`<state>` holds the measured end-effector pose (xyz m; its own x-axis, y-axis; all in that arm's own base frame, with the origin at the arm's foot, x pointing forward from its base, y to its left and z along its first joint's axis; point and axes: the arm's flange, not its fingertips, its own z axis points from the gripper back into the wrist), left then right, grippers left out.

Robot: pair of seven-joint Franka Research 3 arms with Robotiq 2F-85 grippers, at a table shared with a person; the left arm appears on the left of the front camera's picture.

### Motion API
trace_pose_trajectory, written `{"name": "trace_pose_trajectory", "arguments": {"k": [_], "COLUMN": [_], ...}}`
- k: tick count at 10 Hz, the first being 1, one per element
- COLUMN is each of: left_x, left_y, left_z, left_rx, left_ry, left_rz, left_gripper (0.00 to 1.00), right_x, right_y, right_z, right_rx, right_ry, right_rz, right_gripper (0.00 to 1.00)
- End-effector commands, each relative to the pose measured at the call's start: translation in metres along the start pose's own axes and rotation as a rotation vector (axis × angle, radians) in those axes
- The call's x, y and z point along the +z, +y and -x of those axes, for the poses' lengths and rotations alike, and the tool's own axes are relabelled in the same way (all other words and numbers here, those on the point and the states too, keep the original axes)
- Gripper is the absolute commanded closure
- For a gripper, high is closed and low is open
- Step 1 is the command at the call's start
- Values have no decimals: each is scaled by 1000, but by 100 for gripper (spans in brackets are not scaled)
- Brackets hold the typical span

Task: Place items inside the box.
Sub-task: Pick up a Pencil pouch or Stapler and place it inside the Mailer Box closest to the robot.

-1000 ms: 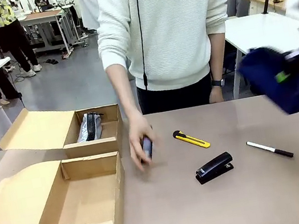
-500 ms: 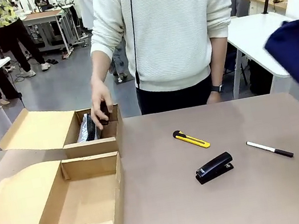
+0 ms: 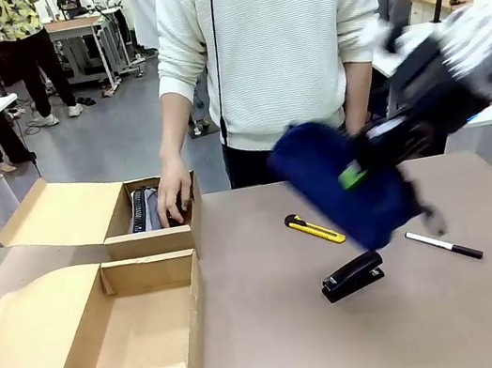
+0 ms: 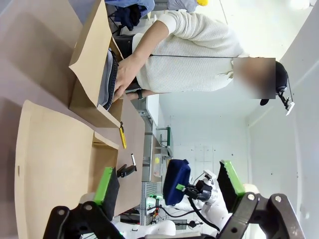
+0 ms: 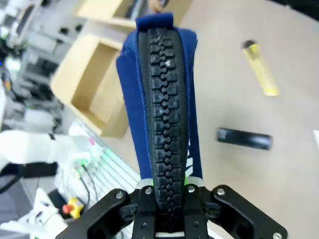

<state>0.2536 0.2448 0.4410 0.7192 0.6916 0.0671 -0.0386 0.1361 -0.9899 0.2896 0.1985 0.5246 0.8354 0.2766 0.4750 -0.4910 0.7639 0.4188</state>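
Navy zip pouch (image 3: 320,171) aloft, pinched shut in the right gripper (image 3: 354,174).
Likely soft and light, it sags above the tabletop's (image 3: 285,349) middle, nearer the far edge; the stiff zip ridge looks the surest hold. Left gripper (image 4: 167,181) stands wide, empty.

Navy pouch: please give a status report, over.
Right gripper shut on navy pouch, above the table. Left gripper open. Person's hand inside far box.
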Motion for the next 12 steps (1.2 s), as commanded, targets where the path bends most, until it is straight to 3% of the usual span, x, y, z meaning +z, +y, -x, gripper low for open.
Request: {"name": "trace_pose_trajectory", "arguments": {"k": [1, 3, 4, 5, 7, 8, 9, 10, 11, 12], "left_x": [1, 1, 1, 1, 1, 1, 1, 1, 1, 1], "left_y": [-1, -1, -1, -1, -1, -1, -1, -1, -1, -1], "left_z": [2, 2, 2, 2, 2, 2, 2, 2, 2, 2], "left_rx": [-20, -20, -20, -20, -20, -20, -20, -20, -20, -20], "left_ry": [1, 1, 1, 1, 1, 1, 1, 1, 1, 1], "left_rz": [15, 15, 15, 15, 15, 15, 15, 15, 15, 15], "left_gripper": [0, 0, 0, 0, 0, 0, 0, 0, 0, 0], "right_x": [-60, -114, -97, -102, -102, -114, -123, -140, -159, -172], "right_y": [39, 77, 61, 74, 74, 75, 93, 125, 159, 186], "right_z": [-35, -35, -27, -15, -15, -20, -27, -42, -55, -62], "right_rx": [52, 134, 441, 135, 135, 223, 291, 271, 182, 180], "right_ry": [9, 38, 120, 63, 63, 99, 25, -4, 9, 18], "right_rz": [25, 45, 179, 16, 16, 62, 31, 31, 73, 55], "right_gripper": [92, 92, 92, 92, 92, 92, 92, 92, 92, 92]}}
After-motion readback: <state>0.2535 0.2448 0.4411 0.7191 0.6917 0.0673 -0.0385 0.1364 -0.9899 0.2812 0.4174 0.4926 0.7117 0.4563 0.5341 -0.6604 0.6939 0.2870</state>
